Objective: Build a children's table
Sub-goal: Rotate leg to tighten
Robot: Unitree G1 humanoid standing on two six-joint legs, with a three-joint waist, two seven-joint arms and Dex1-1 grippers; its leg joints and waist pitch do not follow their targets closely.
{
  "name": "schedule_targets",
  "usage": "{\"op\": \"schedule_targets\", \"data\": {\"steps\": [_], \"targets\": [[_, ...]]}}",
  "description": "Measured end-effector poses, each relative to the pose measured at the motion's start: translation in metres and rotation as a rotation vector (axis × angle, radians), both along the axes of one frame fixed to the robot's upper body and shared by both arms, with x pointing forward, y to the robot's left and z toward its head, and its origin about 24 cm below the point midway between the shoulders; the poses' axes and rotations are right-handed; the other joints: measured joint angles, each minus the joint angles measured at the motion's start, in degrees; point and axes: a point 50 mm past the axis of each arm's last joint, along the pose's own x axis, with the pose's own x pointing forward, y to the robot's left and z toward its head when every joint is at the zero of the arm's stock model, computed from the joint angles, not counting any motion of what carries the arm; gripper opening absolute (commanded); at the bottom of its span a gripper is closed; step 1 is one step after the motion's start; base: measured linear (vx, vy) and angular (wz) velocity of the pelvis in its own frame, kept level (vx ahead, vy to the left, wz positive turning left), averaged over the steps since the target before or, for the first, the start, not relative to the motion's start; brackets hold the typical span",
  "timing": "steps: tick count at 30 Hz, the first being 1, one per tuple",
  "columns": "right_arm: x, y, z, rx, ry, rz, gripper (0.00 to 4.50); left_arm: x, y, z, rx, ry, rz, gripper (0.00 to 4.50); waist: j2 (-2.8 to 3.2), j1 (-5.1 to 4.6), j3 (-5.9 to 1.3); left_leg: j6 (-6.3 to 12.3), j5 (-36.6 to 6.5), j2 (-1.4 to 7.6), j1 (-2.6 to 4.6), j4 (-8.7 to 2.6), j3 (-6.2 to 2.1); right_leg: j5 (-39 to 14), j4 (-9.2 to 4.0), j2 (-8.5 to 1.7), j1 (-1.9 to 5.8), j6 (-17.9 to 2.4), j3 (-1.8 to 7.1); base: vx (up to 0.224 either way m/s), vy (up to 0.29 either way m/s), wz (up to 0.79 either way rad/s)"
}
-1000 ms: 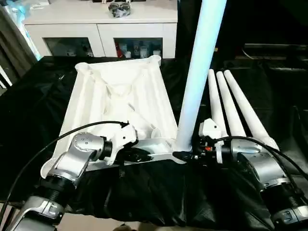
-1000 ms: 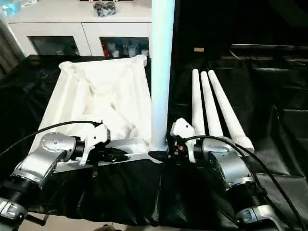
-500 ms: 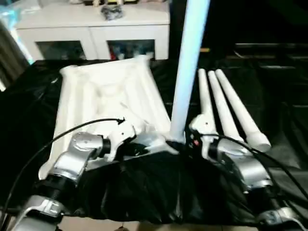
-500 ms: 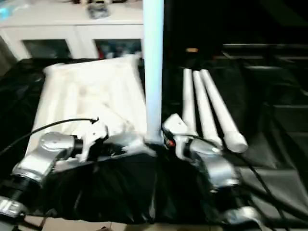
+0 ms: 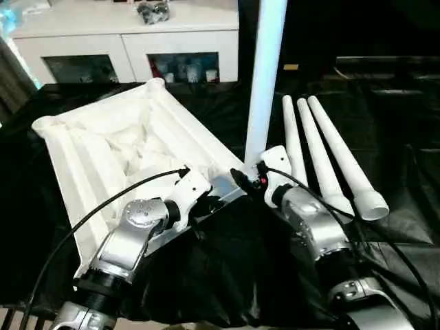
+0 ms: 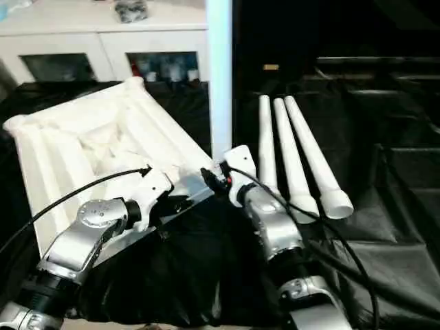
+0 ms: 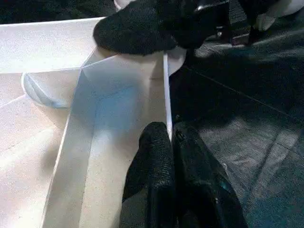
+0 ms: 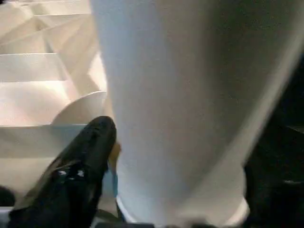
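Observation:
The white tabletop (image 5: 117,148) lies upside down on the black cloth, turned at an angle, ribs facing up. One white leg (image 5: 265,75) stands upright in its near right corner socket. My left gripper (image 7: 167,137) is shut on the thin near rim of the tabletop, close to that corner. My right gripper (image 5: 242,176) sits at the base of the upright leg (image 8: 180,95), which rises close in front of the right wrist camera. Three more legs (image 5: 323,155) lie side by side on the cloth to the right.
A white cabinet (image 5: 130,41) with glass doors stands behind the work surface. Black cloth (image 5: 227,268) covers the surface in front of and beside the tabletop. Black cables run along both silver forearms.
The tabletop has turned on the cloth: its far end has swung to the left, and the standing leg's corner came with it. My head view has shifted too. The left grip is unchanged.

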Motion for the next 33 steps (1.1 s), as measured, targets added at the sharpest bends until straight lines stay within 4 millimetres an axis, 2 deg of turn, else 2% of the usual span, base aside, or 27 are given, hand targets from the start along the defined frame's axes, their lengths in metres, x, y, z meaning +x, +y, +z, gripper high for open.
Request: {"op": "schedule_targets", "data": {"steps": [4, 5, 7, 12, 18, 19, 21, 24, 26, 27, 31, 33], "targets": [[-0.001, -0.007, -0.002, -0.031, -0.005, 0.050, 4.15, -0.001, 0.002, 0.001, -0.007, 0.010, -0.030, 0.00, 0.03, 0.23, 0.08, -0.30, -0.15, 0.01, 0.00, 0.06, 0.00, 0.02, 0.06, 0.00, 0.00, 0.00, 0.01, 0.000, 0.000, 0.00], [-0.002, -0.012, -0.002, -0.040, -0.003, 0.069, 4.34, -0.002, 0.003, 0.001, -0.003, 0.014, -0.038, 0.00, 0.06, 0.24, 0.10, -0.31, -0.14, 0.01, 0.00, 0.08, 0.00, 0.03, 0.07, 0.00, 0.00, 0.00, 0.01, 0.000, 0.000, 0.00], [-0.004, -0.015, -0.001, -0.048, -0.010, 0.114, 4.43, -0.003, 0.006, 0.002, -0.002, 0.020, -0.056, 0.00, 0.07, 0.31, 0.11, -0.31, -0.14, 0.02, -0.01, 0.09, 0.00, 0.02, 0.08, 0.00, 0.00, 0.00, 0.01, 0.000, 0.000, 0.00], [-0.020, -0.029, 0.003, -0.070, -0.007, 0.330, 4.43, -0.005, 0.016, 0.003, 0.005, 0.041, -0.143, 0.00, 0.09, 0.86, 0.12, -0.10, -0.03, 0.06, -0.17, 0.20, 0.00, 0.01, 0.06, 0.00, 0.01, 0.01, 0.00, 0.000, 0.000, 0.00], [-0.029, -0.036, 0.004, -0.074, 0.014, 0.459, 4.43, -0.006, 0.026, 0.004, 0.012, 0.062, -0.216, 0.00, 0.09, 1.06, 0.12, -0.29, -0.14, 0.11, -0.19, 0.39, -0.01, 0.03, 0.15, 0.00, 0.04, 0.00, 0.00, 0.000, 0.000, 0.00], [-0.031, -0.036, 0.004, -0.069, 0.017, 0.472, 4.29, -0.006, 0.027, 0.005, 0.015, 0.064, -0.226, 0.00, 0.09, 1.14, 0.12, -0.29, -0.14, 0.12, -0.18, 0.39, -0.01, 0.03, 0.16, 0.00, 0.05, 0.00, 0.00, 0.000, 0.000, 0.00], [-0.035, -0.039, 0.003, -0.061, 0.035, 0.513, 4.29, -0.006, 0.031, 0.004, 0.021, 0.079, -0.258, 0.00, 0.11, 1.51, 0.11, -0.29, -0.14, 0.13, -0.16, 0.38, 0.00, 0.03, 0.17, 0.00, 0.06, 0.00, 0.00, 0.000, 0.000, 0.00], [-0.040, -0.041, 0.005, -0.062, 0.064, 0.574, 3.95, -0.007, 0.037, 0.002, 0.025, 0.099, -0.289, 0.00, 0.10, 1.98, 0.11, -0.29, -0.14, 0.15, -0.17, 0.42, 0.01, 0.03, 0.19, 0.00, 0.08, 0.00, 0.00, 0.000, 0.000, 0.00], [-0.042, -0.044, 0.007, -0.062, 0.077, 0.598, 3.85, -0.007, 0.038, 0.002, 0.024, 0.108, -0.314, 0.00, 0.10, 2.07, 0.11, -0.29, -0.14, 0.15, -0.18, 0.48, 0.01, 0.03, 0.18, 0.00, 0.10, 0.00, 0.00, 0.000, 0.000, 0.00], [-0.042, -0.044, 0.007, -0.062, 0.080, 0.604, 3.60, -0.007, 0.038, 0.003, 0.024, 0.109, -0.320, 0.00, 0.10, 2.07, 0.11, -0.29, -0.14, 0.15, -0.20, 0.49, 0.01, 0.03, 0.19, 0.00, 0.10, 0.00, 0.01, 0.000, 0.000, 0.00], [-0.044, -0.048, 0.008, -0.062, 0.102, 0.622, 3.47, -0.006, 0.039, 0.002, 0.025, 0.119, -0.347, 0.00, 0.10, 2.09, 0.11, -0.29, -0.14, 0.15, -0.18, 0.51, 0.01, 0.03, 0.21, 0.00, 0.12, 0.00, 0.00, 0.000, 0.000, 0.00], [-0.044, -0.048, 0.008, -0.061, 0.107, 0.628, 3.16, -0.006, 0.039, 0.001, 0.025, 0.118, -0.352, 0.00, 0.10, 2.07, 0.11, -0.29, -0.14, 0.16, -0.17, 0.52, 0.01, 0.03, 0.23, 0.00, 0.13, 0.00, 0.01, 0.000, 0.000, 0.00]]}}
